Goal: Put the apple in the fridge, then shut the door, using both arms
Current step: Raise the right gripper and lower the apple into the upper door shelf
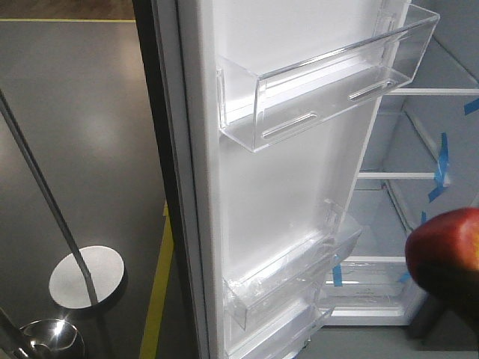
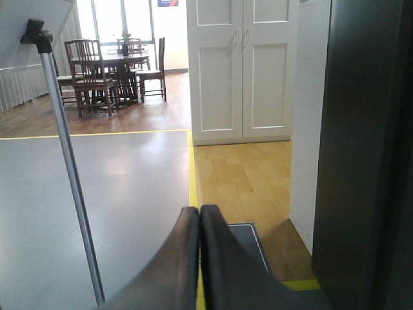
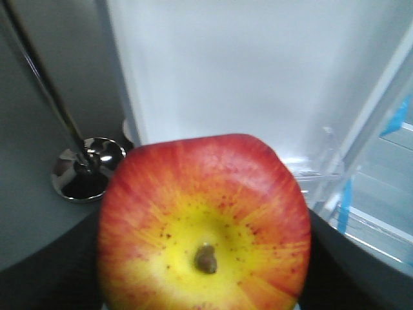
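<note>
The right fingers (image 3: 48, 274) clamp the apple (image 3: 205, 226) on both sides, holding it near the open fridge (image 1: 419, 179), just right of the swung-out door (image 1: 277, 202) and its clear bins (image 1: 322, 82). The left fingers (image 2: 184, 258) are pressed together, holding nothing.

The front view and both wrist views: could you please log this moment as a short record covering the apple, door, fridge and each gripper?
apple: held up before the open fridge, not yet on a shelf
right gripper: shut on the apple
left gripper: shut, holding nothing
door: open, white lining facing the front camera
clear bins: on the door lining, appear empty
fridge: white shelves look bare where visible, blue tape strips inside
chrome pole: stands on grey floor, left of the door
</note>
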{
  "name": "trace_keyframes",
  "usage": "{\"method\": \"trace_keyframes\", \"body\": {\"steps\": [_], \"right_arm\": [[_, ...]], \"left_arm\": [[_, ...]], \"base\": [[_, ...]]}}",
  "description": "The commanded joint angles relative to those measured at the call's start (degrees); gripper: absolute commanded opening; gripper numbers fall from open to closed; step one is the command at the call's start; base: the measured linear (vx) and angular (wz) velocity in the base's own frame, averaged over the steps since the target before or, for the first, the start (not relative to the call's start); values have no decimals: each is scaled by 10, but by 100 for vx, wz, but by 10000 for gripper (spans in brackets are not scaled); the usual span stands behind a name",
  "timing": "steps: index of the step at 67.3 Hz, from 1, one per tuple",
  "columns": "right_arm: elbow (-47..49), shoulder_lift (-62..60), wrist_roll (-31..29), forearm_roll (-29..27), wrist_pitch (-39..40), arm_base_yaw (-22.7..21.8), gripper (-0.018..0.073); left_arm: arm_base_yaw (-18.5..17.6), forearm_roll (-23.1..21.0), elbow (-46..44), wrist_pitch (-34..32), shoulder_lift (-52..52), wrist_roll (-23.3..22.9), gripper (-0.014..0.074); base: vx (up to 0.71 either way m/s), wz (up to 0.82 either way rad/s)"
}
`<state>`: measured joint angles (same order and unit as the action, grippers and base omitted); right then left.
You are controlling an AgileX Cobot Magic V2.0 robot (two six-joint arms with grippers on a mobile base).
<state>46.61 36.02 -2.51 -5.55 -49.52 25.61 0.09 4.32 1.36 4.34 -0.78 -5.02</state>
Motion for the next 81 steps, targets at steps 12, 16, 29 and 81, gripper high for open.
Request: {"method": "trace_keyframes", "body": {"steps": [12,16,29,81], "right_arm": [[176,163,63,140,-13,0,156],[231,199,63,160,-19,0,158],[403,285,43,163,-29,-41,164],[638,529,-104,-100,-37,-122,237]], "left_arm": [[-2,0,15,-39,-1,-5,-6],[-2,0,15,-39,-1,-5,-6],[-2,0,15,-39,-1,-5,-6],[-2,0,15,-39,-1,-5,-6]], "base": [[0,0],[0,0],[0,0],[0,0]]}}
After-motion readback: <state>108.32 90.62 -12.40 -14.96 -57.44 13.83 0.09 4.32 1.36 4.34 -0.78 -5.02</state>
